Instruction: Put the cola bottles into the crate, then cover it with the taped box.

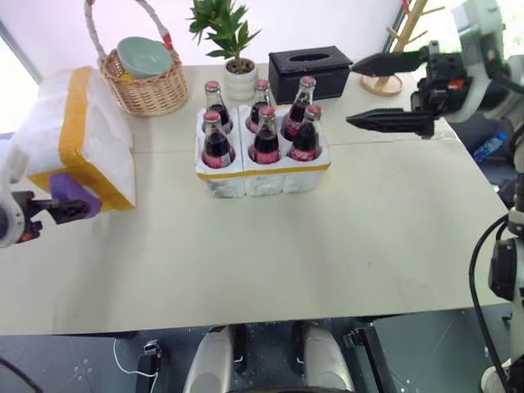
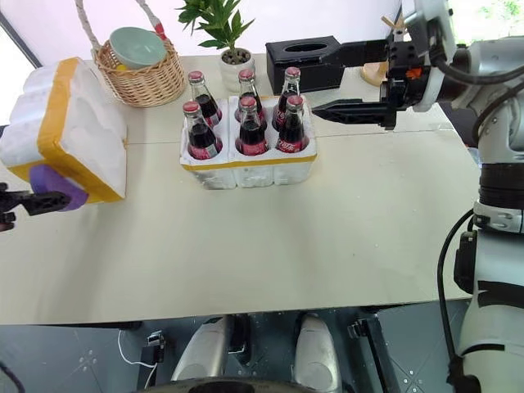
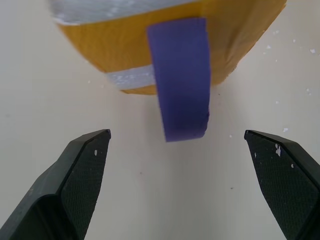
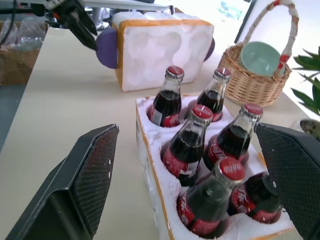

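Styrofoam, crumbly and white, makes up both task containers. The crate (image 1: 262, 168) sits at the middle of the tabletop (image 1: 270, 254) toward its far side, a low block with a thin yellow band, and all six cola bottles (image 1: 266, 135) already stand upright in its wells, dark glass with red labels and caps. The taped box (image 1: 78, 135) rests tilted at the left edge, wrapped in wide glossy yellow tape, its moulded hollow side facing the crate and a soft-looking purple disc on its near end.

The left gripper (image 3: 192, 150) hangs just beside that purple disc with its ribbed black fingers spread wide, holding nothing. The right gripper (image 1: 385, 90) hovers above the tabletop just right of the bottles, likewise wide open and empty.

What remains, I judge, is the covering. The box is bulky and light, and the tape is slick, so a one-sided pinch could let it swing or slip. Lowered off-centre, its hollows would catch the bottle caps and tip the tall, narrow bottles. Foam edges may also crumble under hard squeezing.
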Robot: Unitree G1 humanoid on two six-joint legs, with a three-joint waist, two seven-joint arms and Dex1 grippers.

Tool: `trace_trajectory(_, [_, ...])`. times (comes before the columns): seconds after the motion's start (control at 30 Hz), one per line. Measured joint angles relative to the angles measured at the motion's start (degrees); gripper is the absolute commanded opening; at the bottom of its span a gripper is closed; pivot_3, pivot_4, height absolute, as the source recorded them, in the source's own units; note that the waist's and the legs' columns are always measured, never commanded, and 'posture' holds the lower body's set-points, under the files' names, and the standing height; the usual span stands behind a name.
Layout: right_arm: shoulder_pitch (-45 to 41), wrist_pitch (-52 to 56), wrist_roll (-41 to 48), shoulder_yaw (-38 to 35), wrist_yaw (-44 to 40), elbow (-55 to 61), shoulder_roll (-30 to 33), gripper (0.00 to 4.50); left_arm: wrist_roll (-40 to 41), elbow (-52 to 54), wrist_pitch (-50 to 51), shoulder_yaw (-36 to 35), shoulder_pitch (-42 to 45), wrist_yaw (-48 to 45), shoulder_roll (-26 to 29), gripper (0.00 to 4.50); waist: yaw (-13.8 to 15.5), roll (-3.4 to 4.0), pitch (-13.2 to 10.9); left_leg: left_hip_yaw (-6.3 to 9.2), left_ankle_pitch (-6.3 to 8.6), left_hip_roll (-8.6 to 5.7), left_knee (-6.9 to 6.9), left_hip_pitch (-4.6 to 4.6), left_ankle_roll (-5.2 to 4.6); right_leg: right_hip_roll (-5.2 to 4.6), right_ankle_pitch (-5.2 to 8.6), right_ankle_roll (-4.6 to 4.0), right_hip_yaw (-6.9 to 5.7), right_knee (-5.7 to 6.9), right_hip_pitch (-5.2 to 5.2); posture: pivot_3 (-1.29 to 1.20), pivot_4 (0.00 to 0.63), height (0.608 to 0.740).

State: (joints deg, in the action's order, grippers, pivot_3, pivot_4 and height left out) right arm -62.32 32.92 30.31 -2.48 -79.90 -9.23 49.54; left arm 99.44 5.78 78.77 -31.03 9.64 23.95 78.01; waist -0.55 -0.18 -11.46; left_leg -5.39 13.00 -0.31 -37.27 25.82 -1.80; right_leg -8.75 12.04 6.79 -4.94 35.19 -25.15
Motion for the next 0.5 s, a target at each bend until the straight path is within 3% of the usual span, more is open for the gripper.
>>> trace_trajectory(0.2, [2.37, 4.14, 3.47, -2.55, 2.93, 8.08, 0.74, 4.46, -7.69, -6.31, -0.94, 12.08, 12.57, -5.55, -0.41, 4.5, -0.07, -0.02, -0.01, -0.31, -0.02, 0.07, 0.12, 0.03, 0.0, 0.12, 0.03, -0.05, -0.02, -0.01, -0.08, 0.0, 0.15, 0.736])
trace_trajectory(0.4, [5.78, 5.49, 4.31, -4.26, 6.74, 10.82, 1.45, 4.46, -16.96, -13.04, 2.23, 18.82, 22.98, -11.7, -3.57, 4.5, -0.03, -0.03, 0.0, -0.47, -0.06, 0.09, -0.06, -0.19, -0.12, 0.12, 0.02, -0.02, -0.02, 0.05, 0.15, 0.0, 0.15, 0.736])
trace_trajectory(0.5, [6.35, 5.51, 4.41, -5.3, 8.64, 11.46, 1.58, 4.5, -21.83, -16.2, 3.8, 19.67, 26.04, -14.5, -5.9, 3.7, 0.0, -0.06, -0.01, -0.45, -0.08, 0.11, -0.07, -0.26, -0.16, 0.13, 0.02, -0.01, -0.02, 0.06, 0.21, 0.0, 0.15, 0.736])
